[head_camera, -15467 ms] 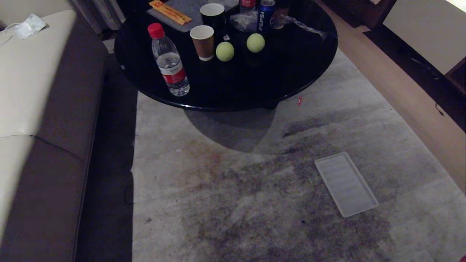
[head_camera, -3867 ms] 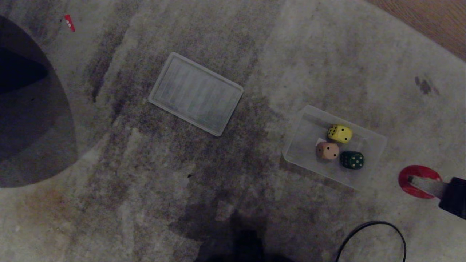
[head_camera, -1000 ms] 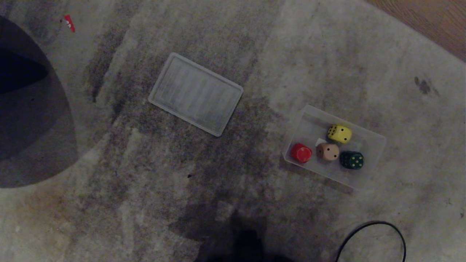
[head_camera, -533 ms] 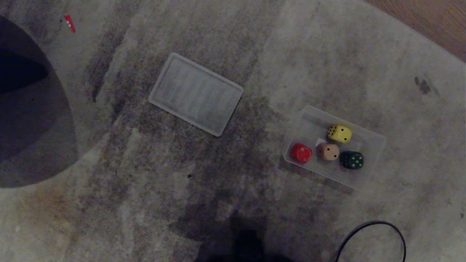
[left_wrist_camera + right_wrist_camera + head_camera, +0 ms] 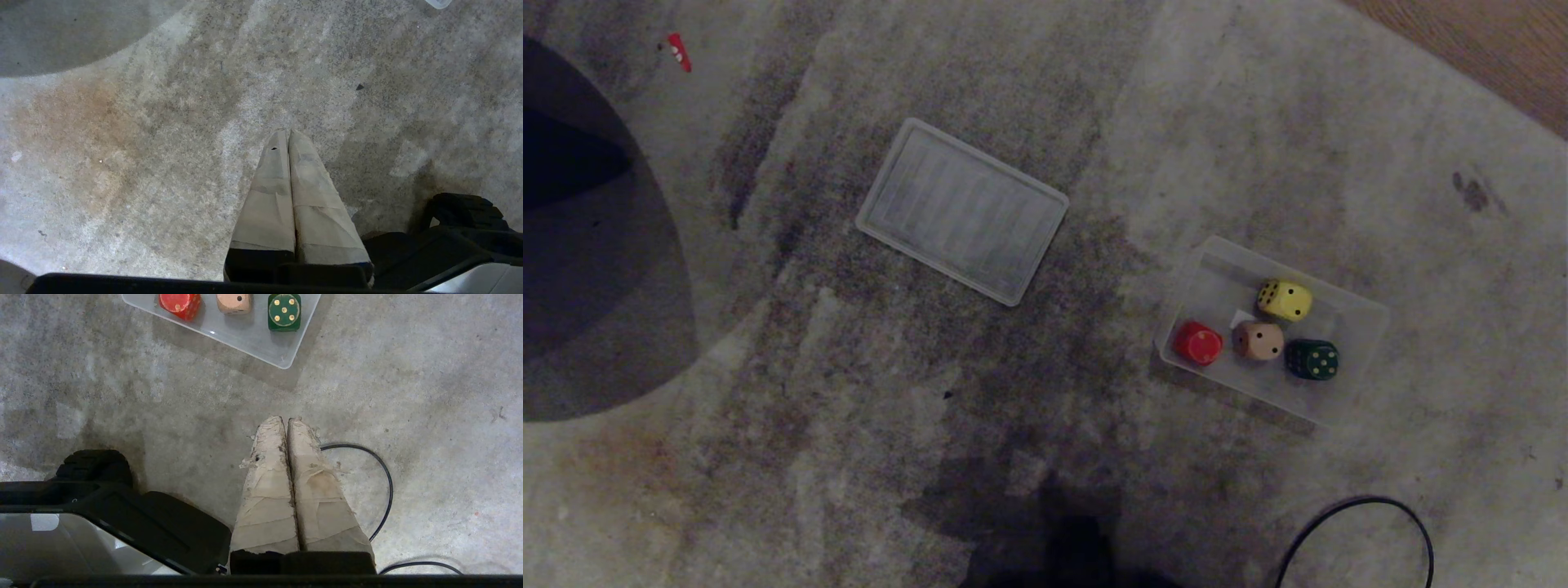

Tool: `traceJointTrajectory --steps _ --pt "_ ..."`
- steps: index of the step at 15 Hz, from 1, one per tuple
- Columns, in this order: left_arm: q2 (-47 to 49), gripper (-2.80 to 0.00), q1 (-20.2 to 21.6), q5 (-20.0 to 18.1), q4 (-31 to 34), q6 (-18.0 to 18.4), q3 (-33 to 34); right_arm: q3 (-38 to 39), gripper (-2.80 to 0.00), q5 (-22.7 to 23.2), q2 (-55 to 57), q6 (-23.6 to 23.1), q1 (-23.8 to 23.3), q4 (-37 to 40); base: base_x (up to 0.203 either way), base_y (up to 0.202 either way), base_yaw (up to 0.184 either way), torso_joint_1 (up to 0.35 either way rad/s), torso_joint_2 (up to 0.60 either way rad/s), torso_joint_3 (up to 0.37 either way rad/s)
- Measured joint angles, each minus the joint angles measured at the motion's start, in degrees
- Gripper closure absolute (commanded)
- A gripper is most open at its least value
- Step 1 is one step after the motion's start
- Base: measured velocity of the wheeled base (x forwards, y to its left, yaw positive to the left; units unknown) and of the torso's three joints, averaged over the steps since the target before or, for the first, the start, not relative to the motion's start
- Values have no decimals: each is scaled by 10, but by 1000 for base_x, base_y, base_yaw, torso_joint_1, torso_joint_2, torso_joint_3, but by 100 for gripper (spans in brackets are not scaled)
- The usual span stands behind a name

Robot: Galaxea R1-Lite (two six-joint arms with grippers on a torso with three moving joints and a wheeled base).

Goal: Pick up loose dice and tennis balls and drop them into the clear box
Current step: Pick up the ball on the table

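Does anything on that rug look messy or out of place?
A ribbed clear panel lies askew on the stained rug, apart from the clear box holding four dice. A small red scrap lies stray.

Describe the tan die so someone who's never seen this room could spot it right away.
Start at the grey rug and find the clear box, to the right of the flat ribbed panel. Four dice lie in it. The tan die is the middle of the near row, between the red die and the dark green die, the only pale pinkish one.
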Motion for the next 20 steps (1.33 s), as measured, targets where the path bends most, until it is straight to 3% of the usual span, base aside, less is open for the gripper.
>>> traceJointTrajectory --steps 7,20 --pt "0 0 0 3 0 -15 0 0 0 0 0 0 0 0 0 0 0 2 2 132" --pt "0 0 0 -1 0 3 0 0 0 0 0 0 0 0 0 0 0 2 2 203"
